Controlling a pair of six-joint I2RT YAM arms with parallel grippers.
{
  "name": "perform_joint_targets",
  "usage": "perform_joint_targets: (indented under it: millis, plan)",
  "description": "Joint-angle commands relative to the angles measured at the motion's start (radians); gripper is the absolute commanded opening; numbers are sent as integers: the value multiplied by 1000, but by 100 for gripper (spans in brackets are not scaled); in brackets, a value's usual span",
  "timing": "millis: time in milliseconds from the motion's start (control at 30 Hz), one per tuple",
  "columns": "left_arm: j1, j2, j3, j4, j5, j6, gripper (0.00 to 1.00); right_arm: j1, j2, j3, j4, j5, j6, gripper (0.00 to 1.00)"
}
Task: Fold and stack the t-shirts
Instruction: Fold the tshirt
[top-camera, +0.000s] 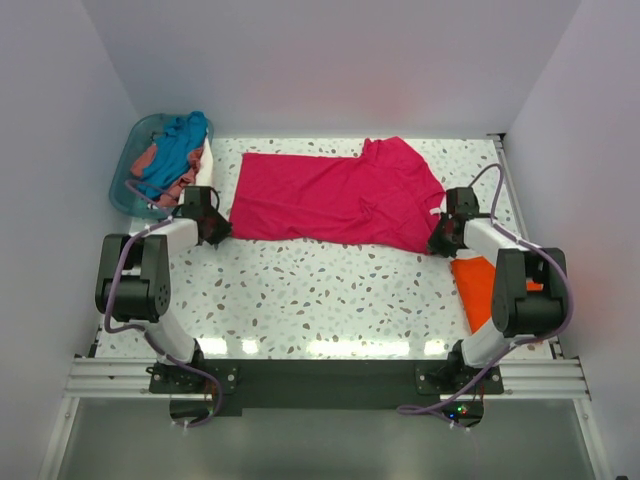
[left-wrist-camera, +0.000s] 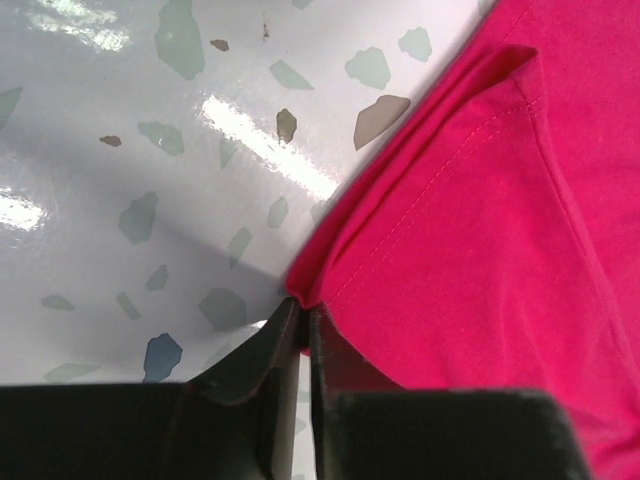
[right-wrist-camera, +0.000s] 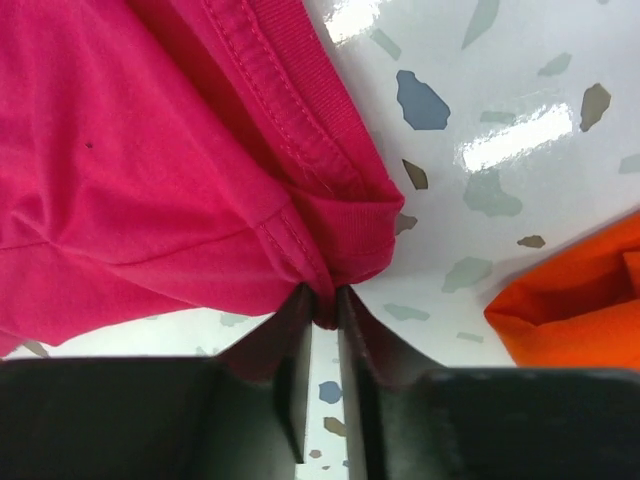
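I've got the magenta t-shirt (top-camera: 335, 200) spread across the far half of the speckled table (top-camera: 320, 300), folded lengthwise into a long band with one sleeve poking up toward the back wall. My left gripper (top-camera: 214, 232) is down at the shirt's left near corner — on the left wrist camera its fingers (left-wrist-camera: 275, 350) are pinched tight on the hemmed edge of the pink cloth (left-wrist-camera: 480, 250), only a thin slit between them. My right gripper (top-camera: 440, 240) is at the opposite end; the right wrist view shows its fingers (right-wrist-camera: 290, 330) clamped on a bunched bit of ribbed, double-stitched edge (right-wrist-camera: 300, 130), fabric wedged right between the tips. Both pinches sit low, at the tabletop. Just to the right of that hand lies the orange t-shirt (top-camera: 478, 288), partly under the right arm — its corner shows beside the grip (right-wrist-camera: 575, 300). Back left, the teal plastic basin (top-camera: 135, 165) holds a heap with a teal t-shirt (top-camera: 178, 145) on top and a salmon one (top-camera: 148, 160) beneath.
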Motion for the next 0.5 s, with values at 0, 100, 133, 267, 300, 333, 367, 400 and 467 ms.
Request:
perform_joint_targets:
  millis: [0,100,133,267,300,333,367,400,467]
  plan:
    - [-9,-2,37,-25,-27,15,10,-14,6,23,41,-19,1,11]
    - [-9,-25,53,-63,-50,26,0,-64,-17,30,20,-40,-16,2]
    - [-7,-43,58,-88,-58,31,0,-78,-30,30,3,-45,-22,0]
    - [13,-92,54,-142,-83,38,0,-135,-108,20,-39,-68,-29,0]
    - [16,-102,50,-163,-90,43,0,-147,-129,19,-62,-71,-32,0]
    - [16,-112,46,-172,-93,48,0,-153,-140,17,-72,-77,-33,0]
    - [42,-132,41,-182,-93,57,0,-162,-148,16,-82,-85,-36,0]
    - [48,-143,35,-189,-95,60,0,-167,-160,13,-92,-97,-38,0]
    - [60,-183,6,-209,-95,69,0,-176,-203,-7,-121,-108,-39,0]
